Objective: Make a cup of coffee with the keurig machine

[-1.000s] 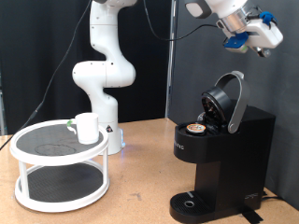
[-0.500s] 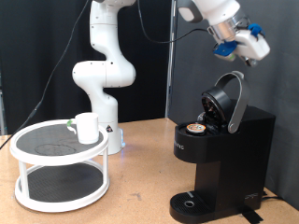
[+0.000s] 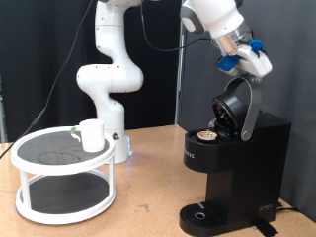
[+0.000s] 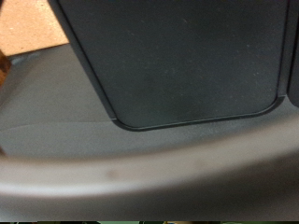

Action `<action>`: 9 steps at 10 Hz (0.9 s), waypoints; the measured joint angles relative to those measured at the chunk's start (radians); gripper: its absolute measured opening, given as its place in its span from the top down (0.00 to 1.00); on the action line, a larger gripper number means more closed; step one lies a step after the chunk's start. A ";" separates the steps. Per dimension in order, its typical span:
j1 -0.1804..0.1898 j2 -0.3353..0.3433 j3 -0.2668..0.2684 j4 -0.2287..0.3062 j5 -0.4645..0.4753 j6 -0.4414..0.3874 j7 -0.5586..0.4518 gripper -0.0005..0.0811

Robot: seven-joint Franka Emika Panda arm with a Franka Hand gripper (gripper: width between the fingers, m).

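Stand: white round 2-tier stand (image 3: 61, 156) on the wooden table (image 3: 148, 212), at the table's edge on the exterior view's left; dark mesh shelves.
Cup: white cup (image 3: 92, 135) upright on the stand's top tier, toward its rim on the exterior view's right; greenish handle faces the exterior view's left. Well apart from the machine.
Arm base: white robot arm (image 3: 107, 69) rises from the table's back edge, just behind the stand, and arcs over to the exterior view's right.
Keurig machine: black keurig machine (image 3: 232, 168) at the table's edge on the exterior view's right; lid (image 3: 240, 106) hinged up and open.
Pod: small pod (image 3: 206, 135) with brown top sits in the open chamber under the raised lid (already loaded).
Drip base: round, at machine's foot, nothing on it.
Gripper: gripper (image 3: 245, 61) at the exterior view's top right, angled down, just above the top edge of the raised lid; touching or not, cannot tell. Blue parts on the hand.
Gripper state: fingers not resolved in either view, cannot tell if apart or together; nothing seen between them.
Wrist view: close on dark machine surfaces, a rounded black panel (image 4: 177, 61) and a curved dark rim (blurred); a bit of table (image 4: 33, 28) shows in 1 corner.
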 joint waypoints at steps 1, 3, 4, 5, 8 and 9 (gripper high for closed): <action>0.000 -0.005 -0.011 -0.004 0.007 -0.001 -0.011 0.99; -0.004 -0.024 -0.038 -0.015 0.008 -0.026 -0.039 0.99; -0.009 -0.038 -0.055 -0.025 0.000 -0.058 -0.059 0.99; -0.016 -0.051 -0.070 -0.038 -0.013 -0.088 -0.074 0.99; -0.042 -0.085 -0.097 -0.096 -0.061 -0.098 -0.079 0.99; -0.053 -0.090 -0.103 -0.112 -0.071 -0.098 -0.079 0.99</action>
